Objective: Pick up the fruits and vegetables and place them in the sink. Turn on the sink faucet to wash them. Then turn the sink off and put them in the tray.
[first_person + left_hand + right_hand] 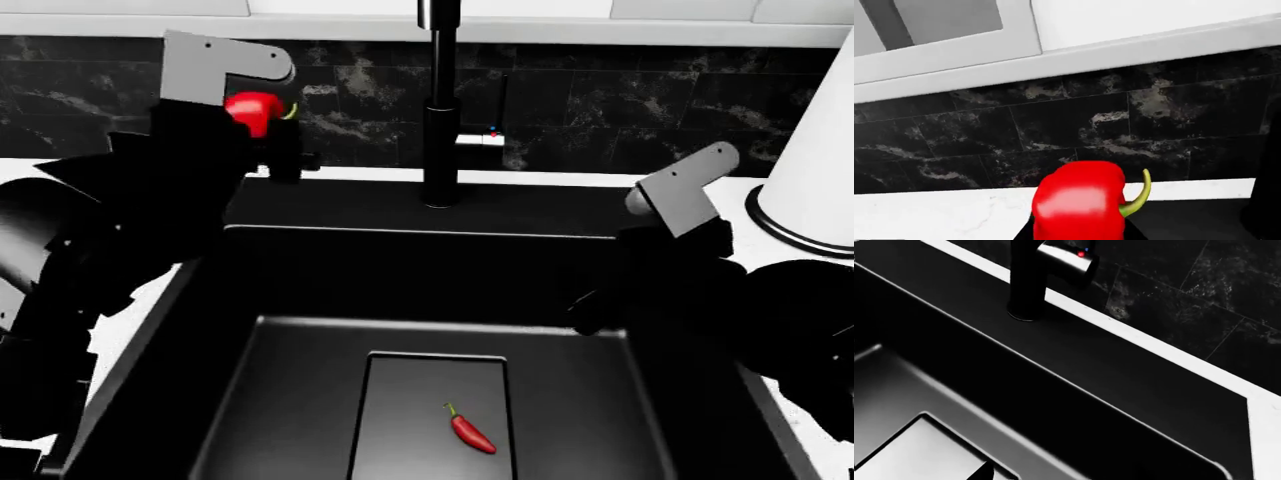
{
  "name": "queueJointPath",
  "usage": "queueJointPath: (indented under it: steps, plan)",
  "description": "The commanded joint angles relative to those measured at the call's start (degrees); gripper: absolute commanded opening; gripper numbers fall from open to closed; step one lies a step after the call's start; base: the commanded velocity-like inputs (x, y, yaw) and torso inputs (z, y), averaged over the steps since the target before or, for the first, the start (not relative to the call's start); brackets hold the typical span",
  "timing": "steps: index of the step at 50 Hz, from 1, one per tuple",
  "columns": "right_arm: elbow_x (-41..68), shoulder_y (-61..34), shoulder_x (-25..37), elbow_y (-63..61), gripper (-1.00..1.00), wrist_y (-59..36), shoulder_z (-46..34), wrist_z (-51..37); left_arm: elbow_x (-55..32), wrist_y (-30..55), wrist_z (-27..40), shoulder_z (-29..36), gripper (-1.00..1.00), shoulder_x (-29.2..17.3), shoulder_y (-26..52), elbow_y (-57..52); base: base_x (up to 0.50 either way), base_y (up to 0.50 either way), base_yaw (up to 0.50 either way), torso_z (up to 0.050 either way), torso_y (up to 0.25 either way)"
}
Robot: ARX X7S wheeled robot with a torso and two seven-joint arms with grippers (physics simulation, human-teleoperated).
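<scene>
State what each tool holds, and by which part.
The left tool holds the red bell pepper by its body. The right tool appears empty.

Glossy bell pepper [1077,207], matte sink [307,350] (lever [1066,257] seemingly polished metal).

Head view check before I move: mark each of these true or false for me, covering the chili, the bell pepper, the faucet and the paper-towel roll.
1. The chili lies on the drain plate in the sink. True.
2. The bell pepper is in the sink. False: the left gripper holds it raised by the sink's back left corner.
3. The faucet stands behind the sink. True.
4. The right gripper holds the chili. False: it is apart from the chili.
5. The paper-towel roll stands at the left. False: it stands at the right.
</scene>
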State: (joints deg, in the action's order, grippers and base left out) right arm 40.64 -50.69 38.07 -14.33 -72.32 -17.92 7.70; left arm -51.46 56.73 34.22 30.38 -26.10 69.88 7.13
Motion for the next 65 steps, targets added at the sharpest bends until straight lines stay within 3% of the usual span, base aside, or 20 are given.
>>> queueJointPath:
  steps: [1,13,30,48,65]
  plan:
    - [1.5,-0.7,1.2,-1.1,1.00,-0.5,3.8,-0.9,-3.0,3.2,-13.5,7.3,-1.00,-3.7,0.9,-8.0,0.00,0.00,0.00,0.000,0.000]
    - [2.2,-2.0,1.0,-1.4,1.00,-0.9,5.3,-1.8,-3.2,7.1,-21.7,15.6,-1.00,-3.7,1.3,-10.1,0.00,0.00,0.00,0.000,0.001]
    - [2.6,-2.0,0.5,-1.1,1.00,-0.2,5.4,-2.2,1.0,6.6,-26.3,24.6,-1.00,0.9,0.4,-6.7,0.00,0.00,0.00,0.000,0.000]
    - [2.5,-1.7,0.1,-0.1,1.00,0.7,4.8,-2.3,4.9,7.0,-34.0,36.8,-1.00,1.6,-0.4,-8.6,0.00,0.00,0.00,0.000,0.001]
    - [2.3,-1.4,0.1,0.8,1.00,1.9,4.4,-2.2,6.2,7.6,-36.3,41.2,-1.00,3.5,-0.6,-7.1,0.00,0.00,0.00,0.000,0.001]
